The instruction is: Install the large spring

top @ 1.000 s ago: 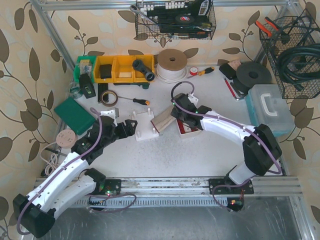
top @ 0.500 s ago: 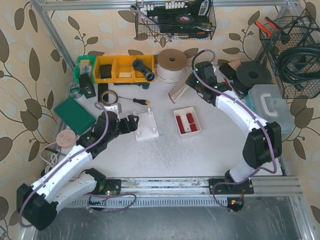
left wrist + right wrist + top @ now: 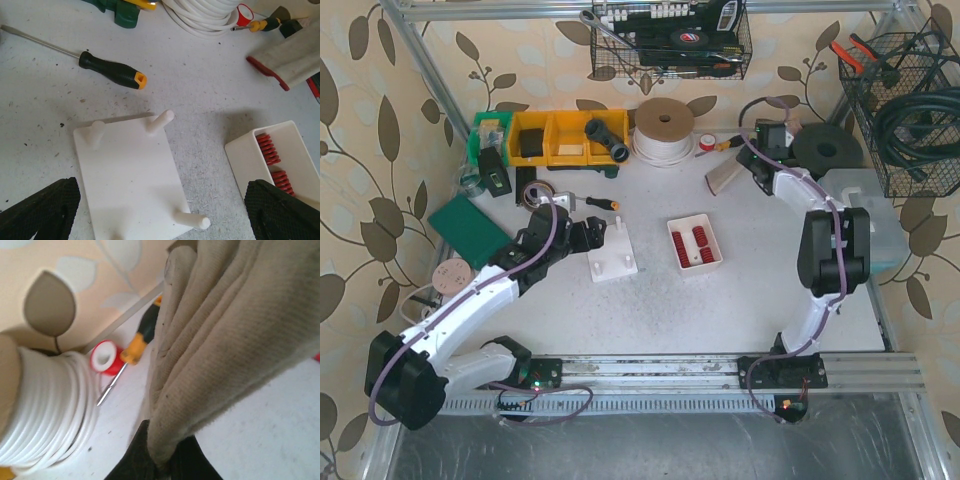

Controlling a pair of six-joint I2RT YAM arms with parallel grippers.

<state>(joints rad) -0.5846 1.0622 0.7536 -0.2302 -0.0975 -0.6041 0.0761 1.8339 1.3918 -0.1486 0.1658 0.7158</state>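
Observation:
A white tray [image 3: 678,248] holds red springs [image 3: 696,241] at the table's middle; in the left wrist view the springs [image 3: 265,148] lie in that tray [image 3: 240,152] at right. I cannot tell which spring is the large one. Left of it lies a white plate [image 3: 613,262] with upright pegs, also the plate [image 3: 130,175] under my left wrist. My left gripper [image 3: 592,233] hovers at the plate's left edge, open and holding nothing, as the left gripper [image 3: 162,212] also shows. My right gripper [image 3: 745,166] is at the back right, shut on a beige glove [image 3: 723,177]; the glove [image 3: 225,340] fills its view.
A black-and-orange screwdriver [image 3: 595,201] lies behind the plate. A white cable coil [image 3: 663,130], yellow bins [image 3: 560,138], a red tape roll [image 3: 106,357] and a small screwdriver [image 3: 137,342] line the back. A plastic case [image 3: 860,215] stands at right, a green box [image 3: 468,228] at left.
The right arm has carried the glove from above the tray to the back right, uncovering the springs. The left gripper has moved a little toward the back at the peg plate.

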